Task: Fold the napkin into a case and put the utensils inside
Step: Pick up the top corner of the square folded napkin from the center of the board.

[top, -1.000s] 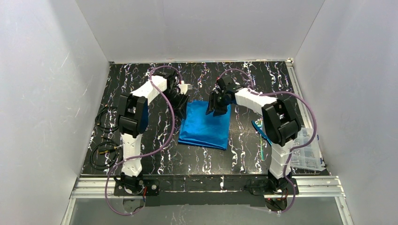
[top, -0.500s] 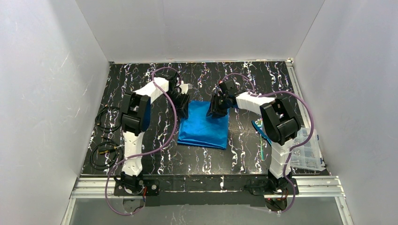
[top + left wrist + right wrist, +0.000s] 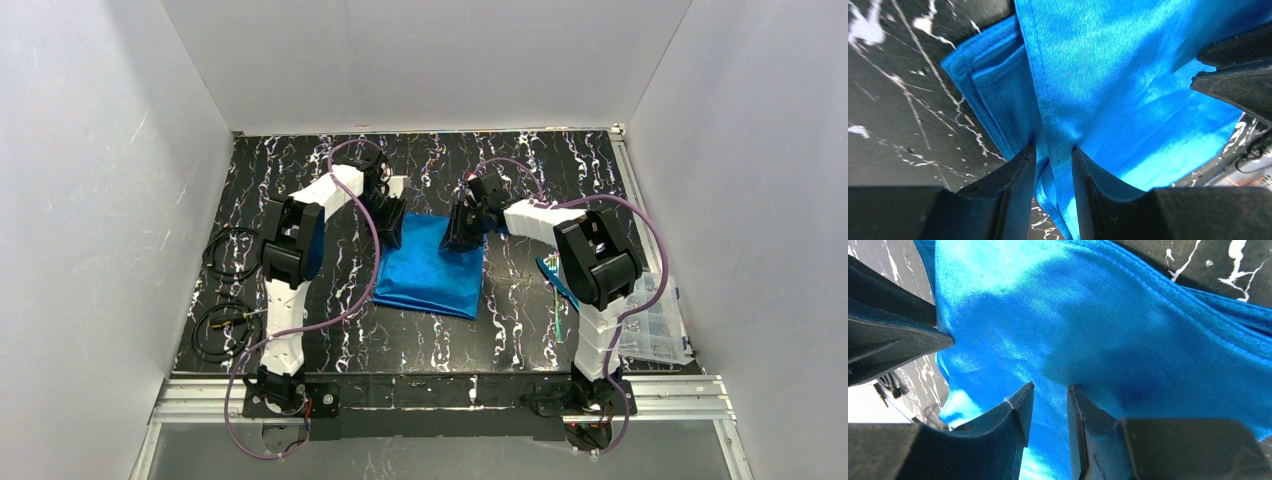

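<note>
The napkin [image 3: 430, 275] lies mid-worktop [image 3: 520, 330], with the left gripper [image 3: 1053, 155] pinched narrow on its far-left hem and the right gripper [image 3: 1050, 390] nearly shut at the far-right corner, hold unclear; confirm both grips, then lift evenly.

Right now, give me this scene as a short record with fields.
cloth: bright blue cloth napkin, folded in layers on black marbled table
left claw: pinching the napkin's stitched hem at its far left corner
right claw: nearly closed over the far right corner; grip unclear
utensils: thin blue-green cutlery sticks on the table, right of the napkin
</note>
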